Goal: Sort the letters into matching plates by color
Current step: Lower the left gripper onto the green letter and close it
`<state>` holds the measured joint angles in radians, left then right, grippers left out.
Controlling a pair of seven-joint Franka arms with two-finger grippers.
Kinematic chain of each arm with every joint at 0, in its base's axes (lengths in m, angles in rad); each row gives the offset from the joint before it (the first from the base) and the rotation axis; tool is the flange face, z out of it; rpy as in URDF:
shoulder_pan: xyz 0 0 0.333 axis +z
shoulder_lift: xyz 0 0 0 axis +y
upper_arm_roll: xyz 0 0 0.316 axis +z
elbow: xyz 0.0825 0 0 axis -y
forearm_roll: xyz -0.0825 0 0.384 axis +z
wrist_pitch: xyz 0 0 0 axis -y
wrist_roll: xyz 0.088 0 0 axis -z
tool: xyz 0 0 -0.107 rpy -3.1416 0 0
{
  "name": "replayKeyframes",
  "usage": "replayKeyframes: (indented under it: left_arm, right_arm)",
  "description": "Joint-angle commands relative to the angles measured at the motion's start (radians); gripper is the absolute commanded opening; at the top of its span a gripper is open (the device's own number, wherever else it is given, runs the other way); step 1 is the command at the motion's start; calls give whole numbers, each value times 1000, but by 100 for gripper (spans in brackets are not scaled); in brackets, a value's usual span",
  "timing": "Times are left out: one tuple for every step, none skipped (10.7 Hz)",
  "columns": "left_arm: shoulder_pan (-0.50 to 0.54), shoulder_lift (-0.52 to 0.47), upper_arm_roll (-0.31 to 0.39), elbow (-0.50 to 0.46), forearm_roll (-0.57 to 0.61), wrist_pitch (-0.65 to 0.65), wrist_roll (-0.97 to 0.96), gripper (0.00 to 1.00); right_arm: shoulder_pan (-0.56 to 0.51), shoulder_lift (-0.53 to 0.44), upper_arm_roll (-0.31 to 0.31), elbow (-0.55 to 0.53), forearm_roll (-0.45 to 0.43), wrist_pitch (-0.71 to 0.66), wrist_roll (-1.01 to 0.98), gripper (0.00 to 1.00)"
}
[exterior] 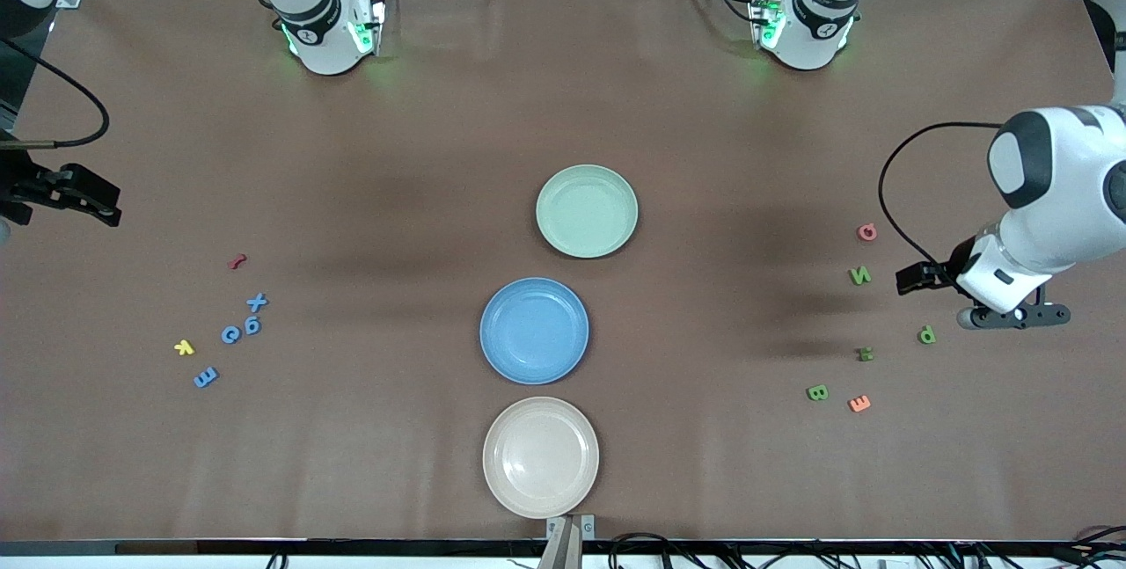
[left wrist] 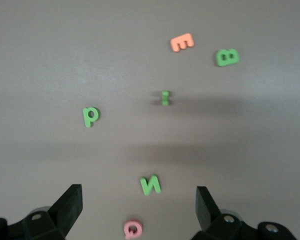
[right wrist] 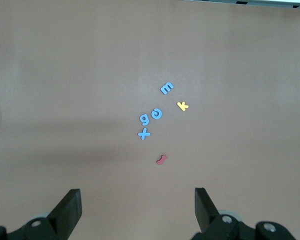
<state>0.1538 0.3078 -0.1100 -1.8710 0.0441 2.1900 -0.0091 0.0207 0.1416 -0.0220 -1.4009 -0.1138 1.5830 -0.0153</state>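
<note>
Nearest the camera, a beige plate [exterior: 540, 456] lies empty on the brown bench [exterior: 352, 156]; just above it in the front view sits the blue plate [exterior: 534, 331], and farther still the mint green plate [exterior: 587, 210], both likewise holding nothing. The three plates form a slightly slanted row down the middle of the bench. Four blue letters lie clustered toward the right arm's end: an X [exterior: 256, 302], a g [exterior: 252, 324], a C [exterior: 230, 334] and an E [exterior: 205, 377], with a yellow letter [exterior: 183, 346] beside them and a red piece [exterior: 236, 261] farther from the camera. Four green letters lie toward the left arm's end: an N [exterior: 860, 275], a p [exterior: 926, 335], a small upright piece [exterior: 866, 354] and a B [exterior: 817, 392], accompanied by an orange E [exterior: 859, 404] and a pink letter [exterior: 867, 232]. The left claw [exterior: 1012, 317] hangs over the bench beside the green p, its fingers [left wrist: 70, 205] spread wide and grasping nothing. The right claw [right wrist: 137, 210] is over the bench edge at the right arm's end, fingers equally released and empty, with the blue cluster in its wrist view.
</note>
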Motion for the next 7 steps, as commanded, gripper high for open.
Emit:
replayKeyframes:
  left_arm:
    - [58,118,0,61,23,80,4,100]
    - [79,155,0,67,39,117,6,100]
    - [96,195,-2,69,84,172,1,100]
    - [102,230,0,78,92,203,-17,100]
    - [105,267,6,114,94,203,-19,100]
    - [109,292,10,131,94,206,-20,100]
    - [107,309,16,136,95,211,-20,100]
  right_arm:
    - [-15,-2,14,-6,8,0,5,100]
    - [-13,-2,14,-7,8,2,5,100]
    - [-13,-2,14,-13,9,3,5,100]
    - [-13,-2,14,-13,9,3,5,100]
    - [-13,-1,14,-15,9,5,5,100]
    - [-13,0,14,-33,9,24,5,100]
    - [-13,0,14,-44,9,38,6,100]
